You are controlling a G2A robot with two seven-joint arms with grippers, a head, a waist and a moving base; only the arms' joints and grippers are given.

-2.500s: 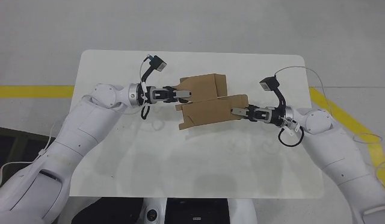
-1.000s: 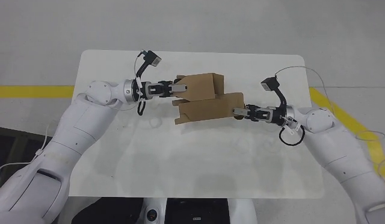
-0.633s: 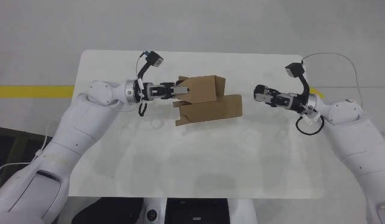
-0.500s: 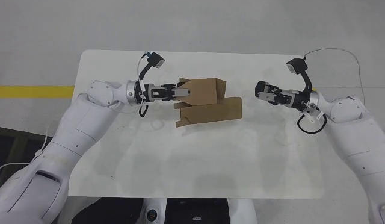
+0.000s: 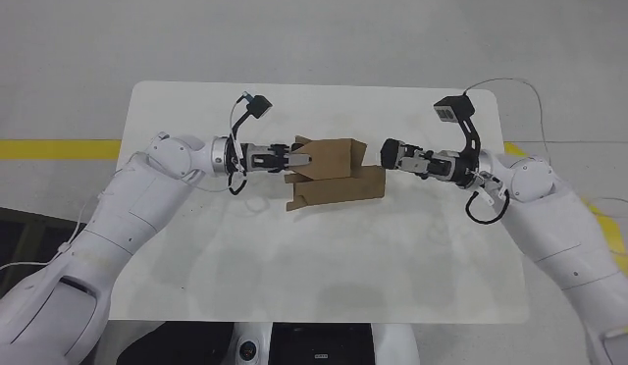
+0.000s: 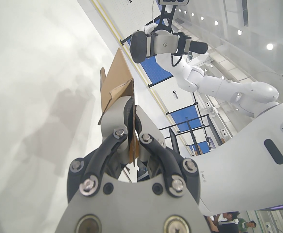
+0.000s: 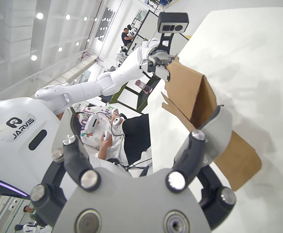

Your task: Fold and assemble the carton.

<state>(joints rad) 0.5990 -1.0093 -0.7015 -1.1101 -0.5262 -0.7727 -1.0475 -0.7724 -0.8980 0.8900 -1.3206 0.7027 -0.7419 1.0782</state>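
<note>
- White worktop (image 5: 196,267), carton (image 5: 334,161) at its middle, nearer the far edge.
- Left jaws clamped on one flap; right jaws apart at the opposite end.
- Looks only partly opened; flaps left to fold.

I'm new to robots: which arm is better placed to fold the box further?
Probably right: the right pincer is open at the free end of the carton, while the left pincer is shut on the opposite flap, anchoring it.
</note>
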